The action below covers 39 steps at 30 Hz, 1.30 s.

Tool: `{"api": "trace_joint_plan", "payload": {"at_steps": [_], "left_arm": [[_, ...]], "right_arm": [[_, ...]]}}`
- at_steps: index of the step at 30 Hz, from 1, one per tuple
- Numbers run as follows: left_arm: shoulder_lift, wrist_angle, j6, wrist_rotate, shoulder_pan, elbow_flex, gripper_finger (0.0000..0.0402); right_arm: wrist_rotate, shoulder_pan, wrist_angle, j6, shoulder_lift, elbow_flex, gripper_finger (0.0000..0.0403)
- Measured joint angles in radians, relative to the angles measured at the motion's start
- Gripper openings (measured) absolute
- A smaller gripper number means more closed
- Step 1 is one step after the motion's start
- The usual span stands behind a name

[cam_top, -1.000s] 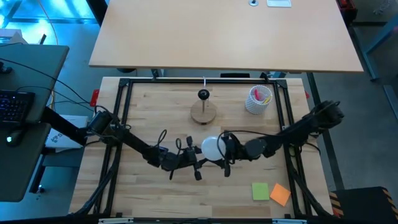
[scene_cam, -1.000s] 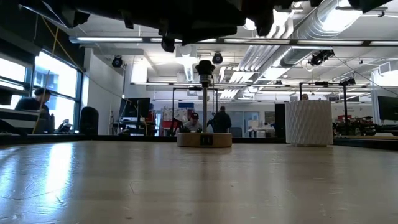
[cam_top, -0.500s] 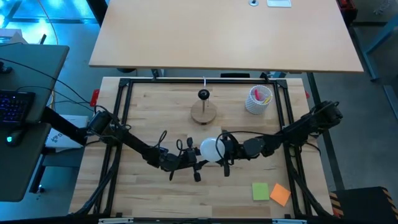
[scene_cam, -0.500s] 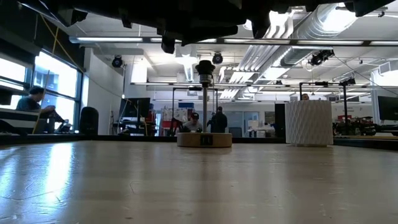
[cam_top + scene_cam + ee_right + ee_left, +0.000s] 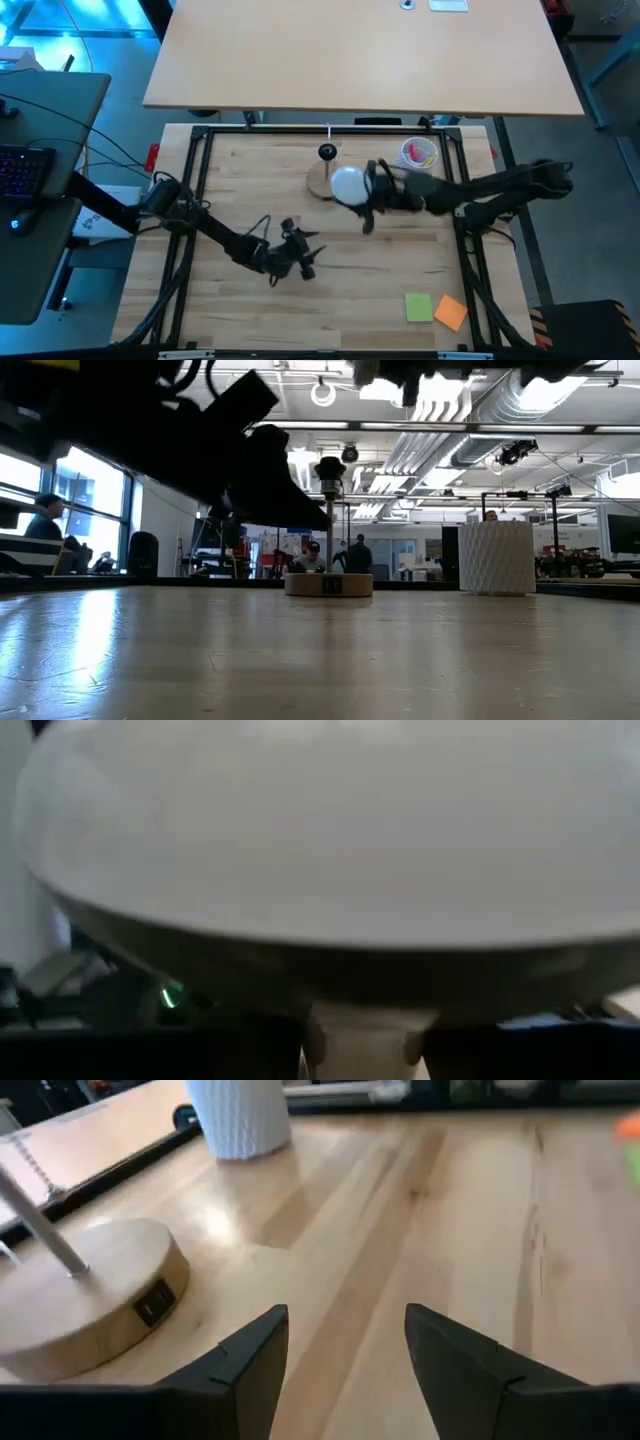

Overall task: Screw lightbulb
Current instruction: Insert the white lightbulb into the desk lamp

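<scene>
The white frosted lightbulb is in my right gripper, above the table beside the right edge of the round wooden stand. The stand's black socket knob sits on its thin post. In the right wrist view the bulb's globe fills the picture. My left gripper is open and empty, low over the table's middle, nearer the front edge. Its fingers point toward the table's right side. My right gripper pinches the bulb at its narrow pale base, which sits between the two dark fingers. The fingers come about level from the table's right side. The globe points toward the table's left. The bulb is lifted clear of the table.
A white ribbed cup with pink items stands at the back right, close behind my right arm; it also shows in the low view. A green note and an orange note lie at the front right. A black frame borders the table.
My right gripper has carried the bulb from the table's middle toward the far edge, up to the wooden stand. The bulb has left the spot beside my left gripper. My left gripper has moved down and a little toward the table's left.
</scene>
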Motion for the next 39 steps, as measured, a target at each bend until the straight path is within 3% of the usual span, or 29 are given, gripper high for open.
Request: {"api": "trace_joint_plan", "payload": {"at_steps": [3,7,12,17,20,25,32,39], "left_arm": [[-0.002,0.217,-0.027,0.109,0.068,-0.135,0.0196],[-0.004,0.556,-0.036,0.288,0.167,-0.262,0.0196],[-0.003,0.665,0.049,0.316,0.244,-0.279,0.0197],[-0.004,0.655,0.121,0.261,0.273,-0.218,0.0197],[-0.015,0.649,0.107,0.205,0.307,-0.181,0.0197],[-0.110,0.494,0.060,0.262,0.421,-0.168,0.0200],[-0.218,0.160,0.085,0.427,0.578,-0.121,0.0239],[-0.146,0.127,0.137,0.452,0.631,-0.032,0.0292]], "right_arm": [[-0.175,-0.164,-0.013,-0.011,0.014,-0.001,0.0143],[-0.333,-0.344,-0.002,-0.007,0.014,0.055,0.0143],[-0.472,-0.411,-0.011,0.013,0.014,0.114,0.0143],[-0.520,-0.388,-0.094,0.009,0.016,0.153,0.0143],[-0.648,-0.410,-0.135,-0.001,0.013,0.213,0.0143],[-0.797,-0.456,-0.273,-0.023,0.012,0.314,0.0143],[-0.803,-0.451,-0.374,-0.101,0.012,0.329,0.0142],[-0.794,-0.441,-0.485,-0.169,-0.036,0.327,0.0142]]}}
